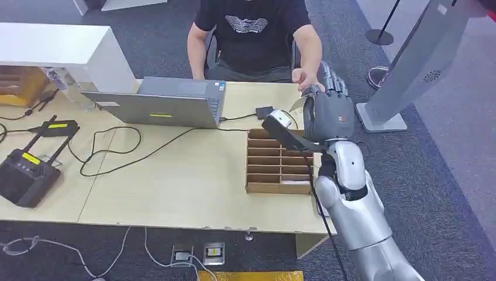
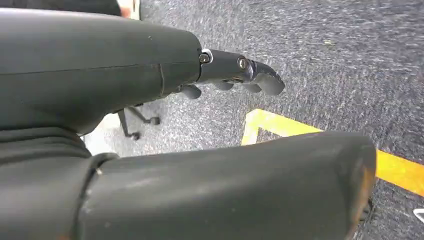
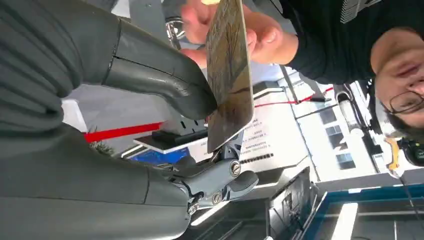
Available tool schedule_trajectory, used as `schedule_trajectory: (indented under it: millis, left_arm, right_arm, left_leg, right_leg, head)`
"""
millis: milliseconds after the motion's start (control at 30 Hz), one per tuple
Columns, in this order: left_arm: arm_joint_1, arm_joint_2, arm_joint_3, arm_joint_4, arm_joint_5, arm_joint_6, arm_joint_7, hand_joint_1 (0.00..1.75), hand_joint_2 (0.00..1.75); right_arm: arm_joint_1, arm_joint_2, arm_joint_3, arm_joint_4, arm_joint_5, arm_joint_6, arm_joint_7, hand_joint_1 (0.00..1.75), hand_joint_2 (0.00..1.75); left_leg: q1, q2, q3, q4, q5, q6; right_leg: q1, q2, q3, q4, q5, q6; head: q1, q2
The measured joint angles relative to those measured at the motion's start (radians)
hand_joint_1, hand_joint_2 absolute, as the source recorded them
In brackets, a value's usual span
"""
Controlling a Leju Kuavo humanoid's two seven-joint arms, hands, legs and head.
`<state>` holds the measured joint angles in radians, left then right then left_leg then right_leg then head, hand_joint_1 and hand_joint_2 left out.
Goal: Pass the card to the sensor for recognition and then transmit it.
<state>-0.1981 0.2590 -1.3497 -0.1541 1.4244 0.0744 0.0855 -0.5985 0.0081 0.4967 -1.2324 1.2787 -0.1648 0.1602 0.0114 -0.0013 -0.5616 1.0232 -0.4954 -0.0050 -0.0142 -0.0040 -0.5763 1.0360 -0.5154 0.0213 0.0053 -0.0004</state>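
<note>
Your right hand (image 3: 150, 125): raised over the table's (image 1: 175, 175) far edge, thumb and fingers pinching the card (image 3: 229, 75) upright. Card's far end: touching a person's hand (image 3: 225, 25) just beyond yours. Box (image 1: 278, 161): below your hand. Left hand (image 2: 235, 72): hanging above floor, fingers open, holding nothing.

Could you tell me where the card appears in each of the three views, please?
Head view: the card is a pale sliver at the thumb side of the right robot hand, by the person's hand.
Left wrist view: not in it.
Right wrist view: the card stands at a slant at centre, pinched by the thumb.
Shared landmark: the person's hand at the card's far end.
</note>
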Motion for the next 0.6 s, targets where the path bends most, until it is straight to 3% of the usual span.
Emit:
schedule_trajectory:
  millis: [267,600]
  left_arm:
    - [-0.001,0.018,-0.005,0.0,-0.043,-0.032,-0.037,0.0,0.0]
    - [-0.002,0.037,-0.024,0.0,-0.069,-0.053,-0.06,0.0,0.0]
  right_arm:
    - [-0.123,0.062,0.0,0.222,0.034,-0.082,0.015,1.75,1.75]
    - [-0.17,0.071,-0.01,0.389,0.051,-0.111,0.036,1.75,1.75]
  left_leg:
    - [0.0,0.0,0.0,0.0,0.0,0.0]
    - [0.0,0.0,0.0,0.0,0.0,0.0]
  right_leg:
    - [0.0,-0.001,0.0,0.0,0.0,0.0]
    - [0.0,-0.001,0.0,0.0,0.0,0.0]
  head:
    - [0.0,0.0]
    - [0.0,0.0]
